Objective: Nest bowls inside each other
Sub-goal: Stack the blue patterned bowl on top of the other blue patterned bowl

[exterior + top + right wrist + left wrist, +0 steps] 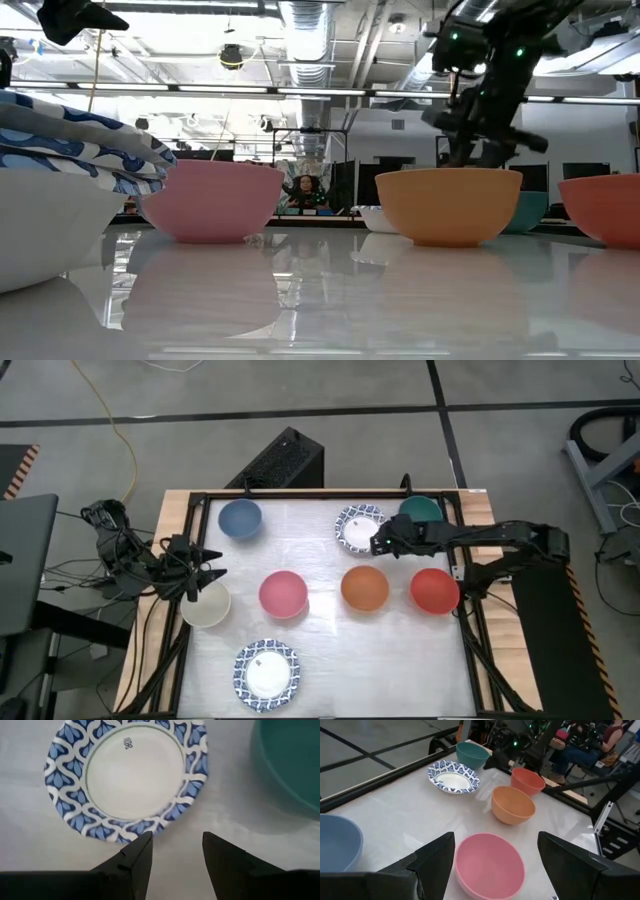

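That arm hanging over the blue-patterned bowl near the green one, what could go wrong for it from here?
The right tool is open right at the patterned bowl's flared rim; a shallow pinch there might slip or tip the bowl. The teal bowl sits close beside it, so the arm could nudge it while coming down. The left tool, also open, waits by the cream bowl, well away.

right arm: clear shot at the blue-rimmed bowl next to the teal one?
Probably yes. The right gripper hangs open right at the rim of the blue-rimmed bowl, with nothing between them. The teal bowl sits apart to the side, and the left gripper waits far across the table.
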Motion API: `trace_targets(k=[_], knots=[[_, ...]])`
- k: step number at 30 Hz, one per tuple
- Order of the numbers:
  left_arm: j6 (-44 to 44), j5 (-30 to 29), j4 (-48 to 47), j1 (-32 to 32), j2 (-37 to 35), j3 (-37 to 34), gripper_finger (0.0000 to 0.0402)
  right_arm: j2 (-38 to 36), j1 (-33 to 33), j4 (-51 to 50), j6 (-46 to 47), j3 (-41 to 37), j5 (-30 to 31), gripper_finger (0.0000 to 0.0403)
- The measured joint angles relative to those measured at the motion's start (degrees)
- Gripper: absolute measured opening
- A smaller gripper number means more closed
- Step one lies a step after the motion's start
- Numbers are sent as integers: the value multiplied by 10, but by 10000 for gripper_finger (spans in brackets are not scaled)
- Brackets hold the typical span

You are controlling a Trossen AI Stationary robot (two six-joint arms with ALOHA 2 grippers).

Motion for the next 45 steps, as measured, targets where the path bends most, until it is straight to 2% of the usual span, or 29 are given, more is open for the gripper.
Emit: trace_targets(k=[4, 13, 18, 21, 25, 32, 38, 45], knots=[[0, -1, 0, 0, 0, 0, 274, 32, -6, 55, 0, -5, -8, 193], [0, 0, 0, 0, 0, 0, 274, 115, -32, 76, 4, -5, -13, 193], [0, 1, 0, 0, 0, 0, 274, 143, -51, 130, -10, -5, -15, 193], [0, 1, 0, 0, 0, 0, 274, 156, -68, 146, -16, -5, -38, 187], [0, 2, 0, 0, 0, 0, 274, 170, -81, 147, -24, -5, -60, 149], [0, 2, 0, 0, 0, 0, 274, 149, -84, 150, -55, -5, -61, 17], [0, 2, 0, 0, 0, 0, 274, 103, -84, 142, -89, -1, -77, 11], [0, 1, 0, 0, 0, 0, 274, 47, -77, 144, -118, 40, -76, 7]])
